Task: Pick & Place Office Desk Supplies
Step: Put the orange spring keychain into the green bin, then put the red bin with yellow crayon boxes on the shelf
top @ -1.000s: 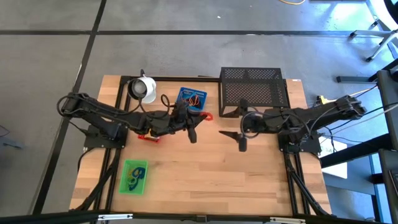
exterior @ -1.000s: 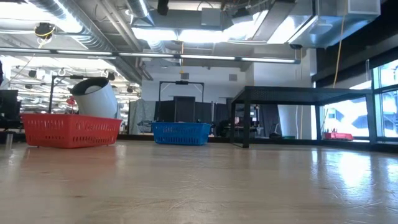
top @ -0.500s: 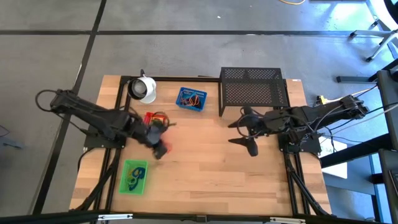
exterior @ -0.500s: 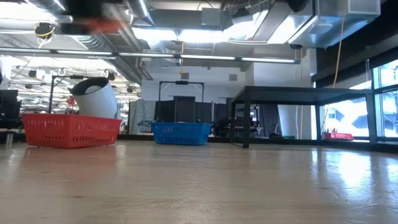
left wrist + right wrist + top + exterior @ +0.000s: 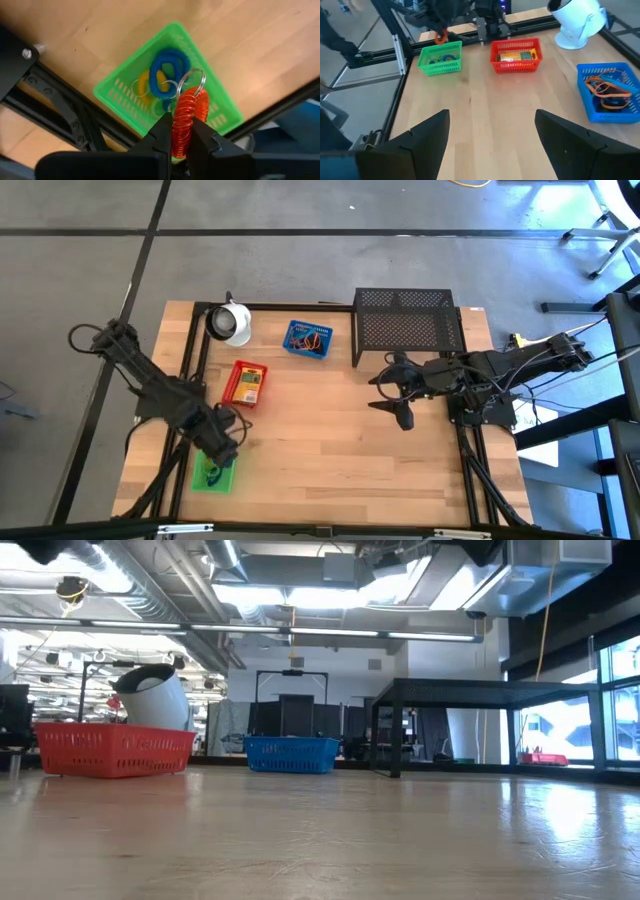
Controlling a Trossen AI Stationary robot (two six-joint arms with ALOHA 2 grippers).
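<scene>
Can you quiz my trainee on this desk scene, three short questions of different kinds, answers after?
1. True or false: the left gripper is shut on a red coil loop.
2. Which tray lies under that gripper: A red, B green, C blue?
3. Fill in: the right gripper is ____.

Key: 1 true. 2 B, the green tray. 3 open, holding nothing.

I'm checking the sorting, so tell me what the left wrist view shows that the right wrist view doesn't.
Only the left wrist view shows up close the left gripper shut on a red coil with a metal ring above the green tray, and blue and yellow coils inside. Only the right wrist view shows the red tray, blue tray and the open right gripper. Both show the green tray.
</scene>
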